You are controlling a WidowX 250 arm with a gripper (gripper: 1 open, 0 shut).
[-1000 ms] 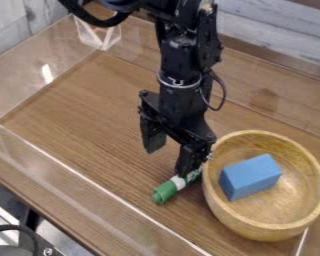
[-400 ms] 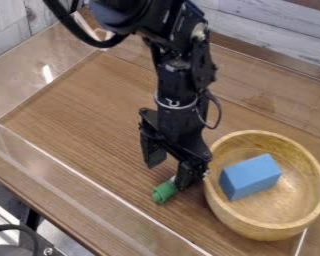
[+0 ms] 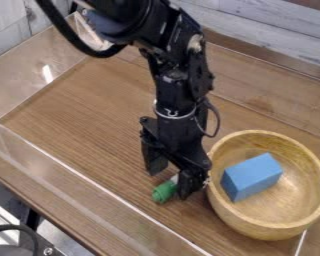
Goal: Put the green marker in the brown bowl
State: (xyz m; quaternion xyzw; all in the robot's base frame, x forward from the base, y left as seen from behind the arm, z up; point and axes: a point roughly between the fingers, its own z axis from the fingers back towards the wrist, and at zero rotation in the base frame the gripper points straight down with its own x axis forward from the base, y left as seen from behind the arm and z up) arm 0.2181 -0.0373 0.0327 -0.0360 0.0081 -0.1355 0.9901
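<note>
Reaching down with the black gripper (image 3: 174, 178) over the green marker (image 3: 164, 190), jaws spread apart, released rather than clenched. Showing no sign of a grip on anything, with one fingertip on either side of the marker as seen from this camera. Sitting lower around the marker than in the earliest frame, having covered up more of the pale barrel. Leaning differently too at the upper arm (image 3: 139, 25), shifted toward the upper left, with the thick black cable (image 3: 64, 28) now sweeping farther down the left of it. Looking unchanged in place: the marker, still on the wooden tabletop (image 3: 83, 110), out of the brown bowl (image 3: 270, 215) and just beside its left rim. Lying at a slant, green end toward the lower-left edge of the tabletop, other end partly hidden by the gripper.

Keeping the same spot as before, near the right side of the tabletop toward its lower-right corner: the wide bowl, with the blue block (image 3: 251, 177) still inside, nearer the left wall than the right. Too small and too covered to read, any print on the marker. Offering no legible brand or lettering on the arm, the block or the bowl either.
</note>
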